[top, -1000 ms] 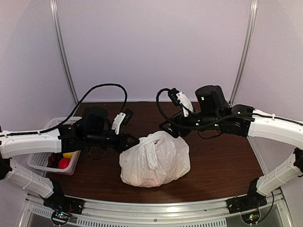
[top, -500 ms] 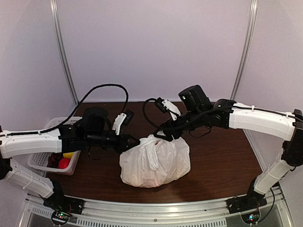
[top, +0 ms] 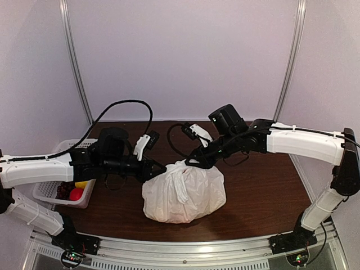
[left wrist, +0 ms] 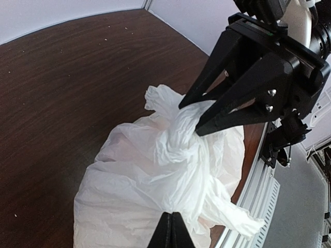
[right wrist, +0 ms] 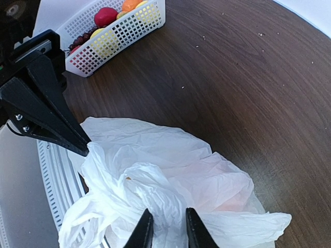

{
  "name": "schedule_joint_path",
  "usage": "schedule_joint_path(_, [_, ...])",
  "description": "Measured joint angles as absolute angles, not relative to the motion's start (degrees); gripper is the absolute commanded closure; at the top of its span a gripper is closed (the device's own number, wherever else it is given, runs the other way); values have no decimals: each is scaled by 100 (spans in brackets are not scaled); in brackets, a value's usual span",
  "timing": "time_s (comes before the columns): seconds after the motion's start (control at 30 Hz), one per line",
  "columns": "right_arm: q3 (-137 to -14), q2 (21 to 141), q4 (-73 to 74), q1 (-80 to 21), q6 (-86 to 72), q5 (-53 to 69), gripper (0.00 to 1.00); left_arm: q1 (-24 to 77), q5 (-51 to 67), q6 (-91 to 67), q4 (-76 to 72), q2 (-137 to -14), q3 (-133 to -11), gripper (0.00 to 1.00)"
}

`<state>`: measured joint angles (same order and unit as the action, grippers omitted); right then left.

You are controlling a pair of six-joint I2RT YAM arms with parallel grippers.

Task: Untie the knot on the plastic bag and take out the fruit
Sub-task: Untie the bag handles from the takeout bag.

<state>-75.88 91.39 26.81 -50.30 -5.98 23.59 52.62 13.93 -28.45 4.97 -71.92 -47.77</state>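
Note:
The white plastic bag (top: pixel 184 192) sits bulging on the dark table. Its knot (left wrist: pixel 177 138) is a twisted lump on top with an ear-like tip sticking up. My right gripper (right wrist: pixel 165 228) reaches down from the right side, its fingers closed on the twisted plastic at the knot (right wrist: pixel 142 178). My left gripper (left wrist: pixel 173 221) is shut, pinching a fold of the bag's left side just below the knot. The fruit is hidden inside the bag; only a faint pink-orange tint shows through the plastic.
A white slatted basket (top: pixel 49 191) stands at the table's left edge, behind my left arm, holding red, yellow and dark fruit (right wrist: pixel 105 16). A loose handle end (left wrist: pixel 243 219) hangs off the bag towards the metal rail (top: pixel 185 256) at the near edge.
My right arm swung left and down onto the top of the bag, and its jaws closed on the knot. The left arm and the bag stayed put.

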Motion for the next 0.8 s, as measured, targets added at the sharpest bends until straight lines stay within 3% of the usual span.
schedule_joint_path(0.2, [-7561,9102,2617,-5030,-642,2349,100,5262,1315,-2851,548,-7194,-4788,100])
schedule_joint_path(0.47, [-7137,8482,2272,-5030,-1017,1942,100,5262,954,-2961,797,-7207,-4917,100])
schedule_joint_path(0.8, [-7203,8305,1787,-5011,-1245,1496,100,5260,687,-2676,965,-7909,-6167,100])
